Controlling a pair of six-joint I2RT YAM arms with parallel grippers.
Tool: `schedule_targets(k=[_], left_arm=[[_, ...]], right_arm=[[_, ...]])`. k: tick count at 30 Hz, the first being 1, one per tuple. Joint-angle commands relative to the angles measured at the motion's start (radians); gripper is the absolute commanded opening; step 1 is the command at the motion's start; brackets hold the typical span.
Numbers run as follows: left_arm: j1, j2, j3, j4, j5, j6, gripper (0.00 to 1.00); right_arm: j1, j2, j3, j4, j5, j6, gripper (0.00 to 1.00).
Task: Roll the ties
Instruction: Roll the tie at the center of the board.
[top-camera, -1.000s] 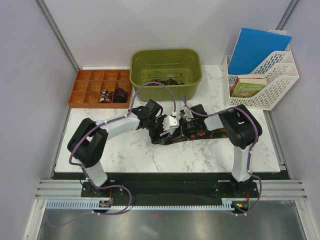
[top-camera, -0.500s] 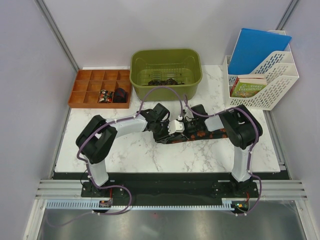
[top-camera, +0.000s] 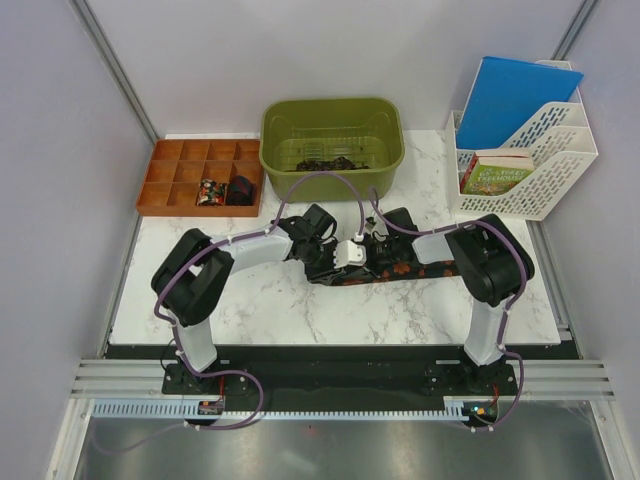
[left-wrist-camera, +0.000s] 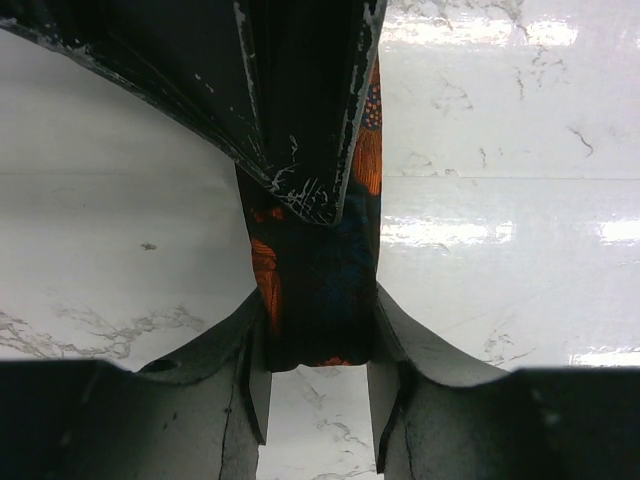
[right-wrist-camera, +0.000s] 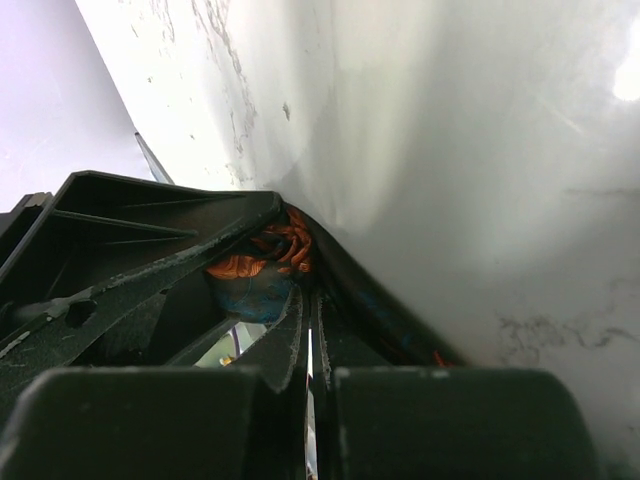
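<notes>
Lowered slightly since the earlier view, left gripper clamps the necktie on the tabletop; right gripper is clenched shut.

light: bright, even | glare: white streaks on table | wrist views: foreground dark, soft

top view high, facing down; wrist views close, sharing tie
</notes>
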Motion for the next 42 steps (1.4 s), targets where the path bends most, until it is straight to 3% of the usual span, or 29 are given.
schedule_targets(k=[1,10,16,24,28,29,36,42], left_arm=[[0.035,0.012,0.018,-0.040,-0.042,0.063,0.41],[0.047,0.012,0.025,-0.045,-0.027,0.060,0.48],[0.050,0.015,0.012,-0.062,0.008,0.123,0.25],[0.050,0.032,0.009,-0.099,0.019,0.164,0.15],[0.050,0.032,0.014,-0.103,0.019,0.172,0.14],[0.050,0.035,0.014,-0.102,0.018,0.174,0.14],[0.050,0.041,0.020,-0.103,0.024,0.174,0.15],[0.050,0.042,0.015,-0.103,0.022,0.171,0.15]], right_arm=[[-0.040,0.003,-0.029,-0.186,0.114,-0.081,0.00],[-0.037,0.037,-0.020,-0.215,0.145,-0.116,0.00],[-0.042,-0.006,0.006,-0.101,0.039,-0.122,0.01],[-0.074,-0.103,0.017,-0.002,-0.041,-0.012,0.21],[-0.068,-0.112,0.000,0.074,-0.044,0.071,0.45],[-0.059,-0.107,0.002,0.076,-0.044,0.080,0.47],[0.007,-0.037,0.003,0.156,-0.010,0.188,0.52],[0.025,-0.002,0.014,0.110,0.021,0.139,0.52]])
